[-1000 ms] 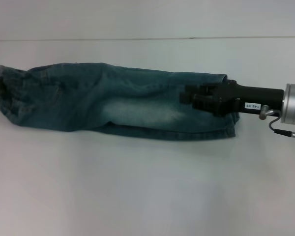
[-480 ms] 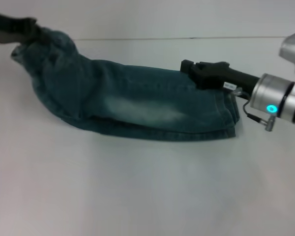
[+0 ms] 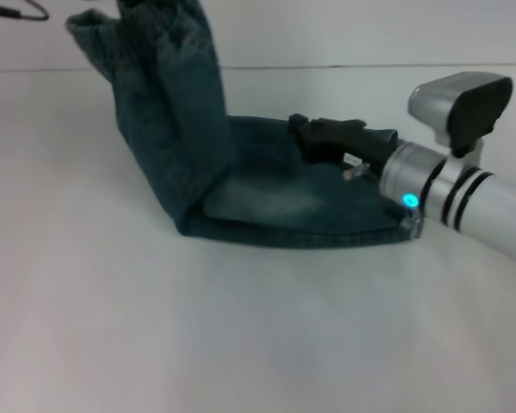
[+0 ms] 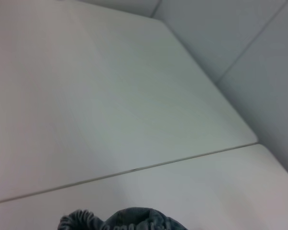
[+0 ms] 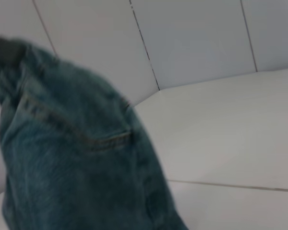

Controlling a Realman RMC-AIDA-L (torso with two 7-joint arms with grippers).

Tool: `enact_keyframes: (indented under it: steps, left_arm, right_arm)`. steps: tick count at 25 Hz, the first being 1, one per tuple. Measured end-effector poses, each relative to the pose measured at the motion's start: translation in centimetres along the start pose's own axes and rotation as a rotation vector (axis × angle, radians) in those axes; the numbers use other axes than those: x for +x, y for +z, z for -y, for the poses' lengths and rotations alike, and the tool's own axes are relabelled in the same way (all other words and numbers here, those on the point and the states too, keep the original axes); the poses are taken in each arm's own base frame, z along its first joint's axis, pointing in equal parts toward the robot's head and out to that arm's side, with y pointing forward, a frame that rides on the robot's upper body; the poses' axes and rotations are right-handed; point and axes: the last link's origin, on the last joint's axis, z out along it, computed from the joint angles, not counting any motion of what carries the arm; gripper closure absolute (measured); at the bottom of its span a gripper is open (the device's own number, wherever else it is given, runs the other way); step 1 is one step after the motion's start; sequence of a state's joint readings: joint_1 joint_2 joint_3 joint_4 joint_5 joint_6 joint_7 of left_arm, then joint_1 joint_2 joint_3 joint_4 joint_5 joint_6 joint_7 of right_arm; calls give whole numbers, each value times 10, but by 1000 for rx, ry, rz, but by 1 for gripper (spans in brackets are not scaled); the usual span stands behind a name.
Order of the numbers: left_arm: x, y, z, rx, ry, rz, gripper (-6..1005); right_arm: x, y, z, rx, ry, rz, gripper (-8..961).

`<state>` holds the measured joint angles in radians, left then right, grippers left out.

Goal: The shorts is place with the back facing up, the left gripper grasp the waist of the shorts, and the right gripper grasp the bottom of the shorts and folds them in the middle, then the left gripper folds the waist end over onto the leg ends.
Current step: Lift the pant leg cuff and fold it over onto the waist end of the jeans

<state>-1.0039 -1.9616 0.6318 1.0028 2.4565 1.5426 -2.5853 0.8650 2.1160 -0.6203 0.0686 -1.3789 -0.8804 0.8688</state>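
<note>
Half the shorts flat, waist raised, right end effector above, grip state unclear

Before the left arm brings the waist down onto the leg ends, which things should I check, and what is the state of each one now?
1. Waist lifted clear of the table: ok, the shorts rise steeply at the robot's left.
2. Left gripper holding the waist: cannot tell, its jaws are outside the head view; the left wrist view shows only the ruffled band.
3. Leg ends flat on the table: ok.
4. Right gripper out of the landing area: not ok, it lies over the flat half of the shorts.
5. Right jaws released: cannot tell.
</note>
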Motion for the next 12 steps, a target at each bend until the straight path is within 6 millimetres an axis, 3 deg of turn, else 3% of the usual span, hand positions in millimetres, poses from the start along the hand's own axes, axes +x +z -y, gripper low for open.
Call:
enact_keyframes:
  steps: [12]
  left_arm:
    - [30,-1,-48,-123,99,-26,960]
  right_arm:
    - [-1,33,-42,-18,-122,-42,954]
